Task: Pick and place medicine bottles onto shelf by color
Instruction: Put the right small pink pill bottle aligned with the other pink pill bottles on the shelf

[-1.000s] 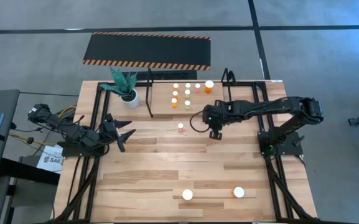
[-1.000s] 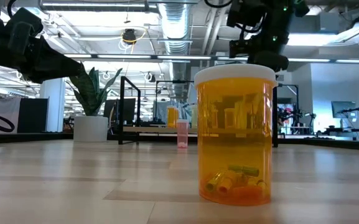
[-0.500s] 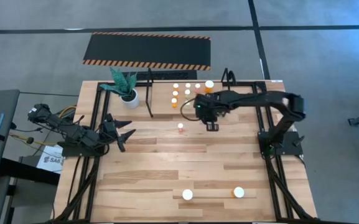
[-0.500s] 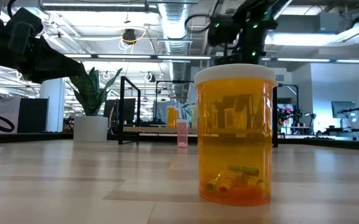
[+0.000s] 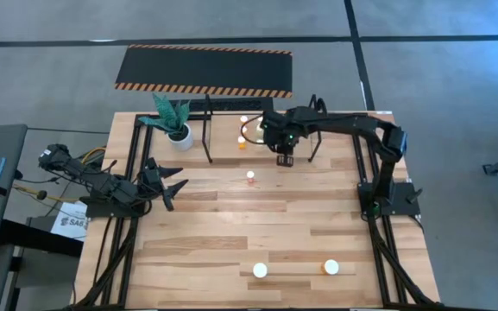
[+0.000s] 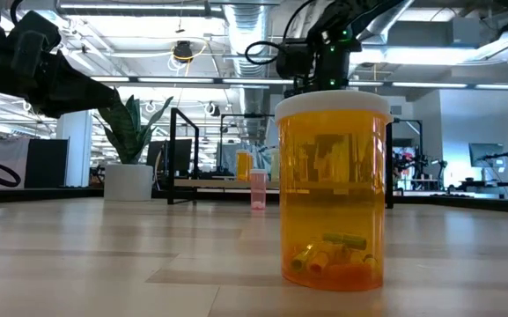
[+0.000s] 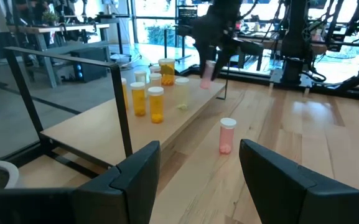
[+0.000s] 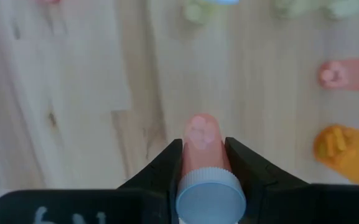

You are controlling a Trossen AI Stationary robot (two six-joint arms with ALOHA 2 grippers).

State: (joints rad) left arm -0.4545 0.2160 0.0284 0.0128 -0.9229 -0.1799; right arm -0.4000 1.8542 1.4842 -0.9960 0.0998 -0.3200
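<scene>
bright, even ceiling light falls on the table [image 5: 231, 216], while the right wrist view is motion-blurred.

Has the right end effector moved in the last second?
Yes. The right end effector, shut on a pink bottle, moved from mid-table toward the shelf.

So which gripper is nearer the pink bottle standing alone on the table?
Right. The right gripper, jaws shut on another pink bottle, hangs over the shelf edge just beyond the lone pink bottle. The left gripper waits farther off near the table's left edge.
</scene>
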